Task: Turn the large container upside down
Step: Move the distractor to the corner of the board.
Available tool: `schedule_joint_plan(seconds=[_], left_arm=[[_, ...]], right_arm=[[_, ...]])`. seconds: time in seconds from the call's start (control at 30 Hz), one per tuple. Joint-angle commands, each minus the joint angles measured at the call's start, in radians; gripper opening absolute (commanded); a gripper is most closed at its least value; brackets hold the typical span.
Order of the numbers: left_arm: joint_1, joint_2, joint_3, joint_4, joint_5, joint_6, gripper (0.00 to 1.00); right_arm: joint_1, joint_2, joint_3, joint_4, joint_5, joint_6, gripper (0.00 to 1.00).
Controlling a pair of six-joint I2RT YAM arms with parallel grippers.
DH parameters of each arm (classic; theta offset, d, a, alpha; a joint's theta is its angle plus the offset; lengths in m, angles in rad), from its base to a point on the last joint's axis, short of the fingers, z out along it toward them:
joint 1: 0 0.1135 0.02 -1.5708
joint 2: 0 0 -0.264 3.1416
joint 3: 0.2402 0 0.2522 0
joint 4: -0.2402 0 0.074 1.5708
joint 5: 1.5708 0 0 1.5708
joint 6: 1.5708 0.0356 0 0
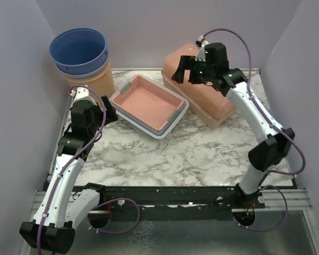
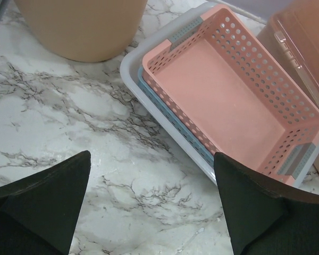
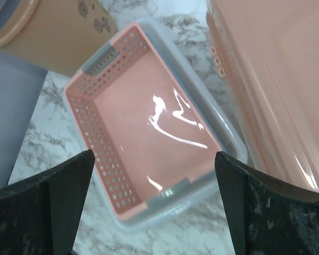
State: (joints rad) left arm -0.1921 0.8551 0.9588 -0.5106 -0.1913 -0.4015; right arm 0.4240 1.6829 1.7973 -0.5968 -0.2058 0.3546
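The large container, a peach-orange translucent box with its lid on, stands upright at the back right of the marble table; its lid and clasp edge also fill the right side of the right wrist view and a corner of the left wrist view. My right gripper hangs open in the air above the container's left end, looking down past it, nothing between its fingers. My left gripper is open in the air over bare marble, left of the baskets and apart from the container.
A pink perforated basket nested in blue and white ones lies just left of the container, almost touching it. A blue bucket sits stacked in an orange bucket at the back left. Lavender walls enclose three sides.
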Motion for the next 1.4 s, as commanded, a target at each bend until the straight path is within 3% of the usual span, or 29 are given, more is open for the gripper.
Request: schedule_joint_plan(seconds=[0.0, 0.2, 0.27, 0.57, 0.83, 1.07, 1.37], left_arm=[[-0.004, 0.009, 0.012, -0.011, 0.068, -0.037, 0.99], [-0.003, 0.000, -0.003, -0.010, 0.078, -0.046, 0.99], [-0.004, -0.002, -0.004, -0.011, 0.076, -0.043, 0.99], [-0.004, -0.009, -0.010, -0.010, 0.093, -0.075, 0.99], [-0.004, -0.016, -0.020, -0.007, 0.128, -0.098, 0.99], [-0.004, -0.055, -0.002, -0.019, 0.100, -0.080, 0.99], [-0.003, -0.080, 0.008, -0.039, 0.085, -0.068, 0.99]], right_arm=[[0.056, 0.214, 0.247, -0.076, 0.127, -0.021, 1.00], [0.124, 0.529, 0.638, -0.076, 0.181, -0.066, 1.00], [0.152, 0.595, 0.688, -0.034, 0.230, -0.090, 1.00], [0.192, 0.773, 0.705, 0.217, 0.369, -0.127, 1.00], [0.198, 0.900, 0.757, 0.367, 0.659, -0.155, 1.00], [0.178, 0.904, 0.708, 0.397, 0.889, -0.142, 1.00], [0.078, 0.808, 0.628, 0.350, 0.945, -0.060, 1.00]])
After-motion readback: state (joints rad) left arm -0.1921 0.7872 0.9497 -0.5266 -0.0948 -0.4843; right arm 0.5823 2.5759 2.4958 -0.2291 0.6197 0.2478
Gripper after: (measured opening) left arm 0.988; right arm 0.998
